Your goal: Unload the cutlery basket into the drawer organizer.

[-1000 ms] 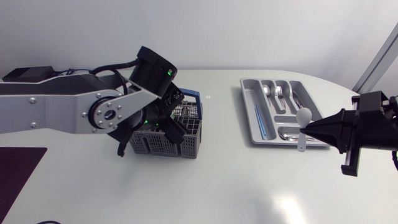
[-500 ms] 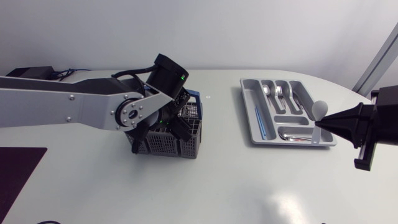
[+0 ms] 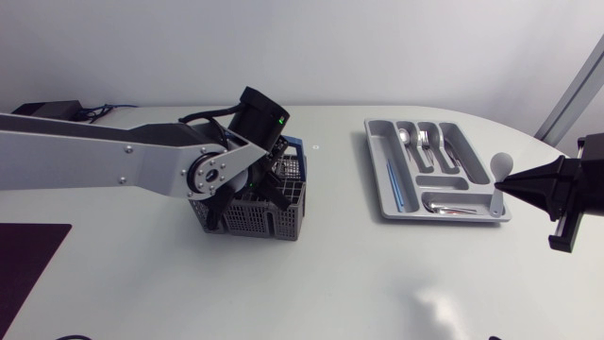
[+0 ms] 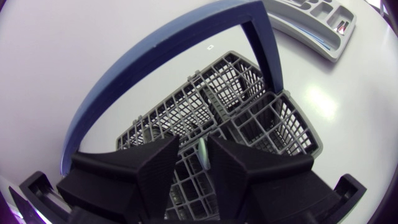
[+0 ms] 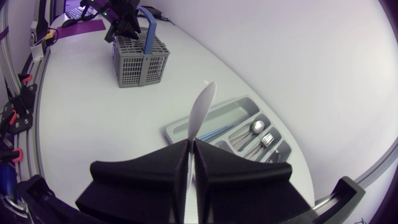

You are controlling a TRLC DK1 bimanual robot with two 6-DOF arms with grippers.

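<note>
The grey mesh cutlery basket [image 3: 253, 215] with a blue handle [image 4: 155, 62] stands left of the table's middle. My left gripper [image 3: 267, 184] reaches down into it. Its fingers [image 4: 163, 163] are open by a narrow gap, and a thin silver cutlery handle [image 4: 201, 153] stands in that gap, close to one finger. The grey drawer organizer [image 3: 376, 165] lies at the right and holds spoons, a fork and a blue stick. My right gripper [image 3: 503, 187] hovers at its right edge, shut on a white spoon [image 3: 499, 166] that points bowl-up [image 5: 203, 106].
A dark mat [image 3: 28, 255] covers the table's front left corner. A black box [image 3: 42, 111] with cables sits at the back left. In the right wrist view the basket [image 5: 138, 59] is far ahead, past the organizer [image 5: 186, 127].
My left gripper has sunk deeper into the basket and its fingers have narrowed. My right arm has drawn back to the right with the white spoon.
</note>
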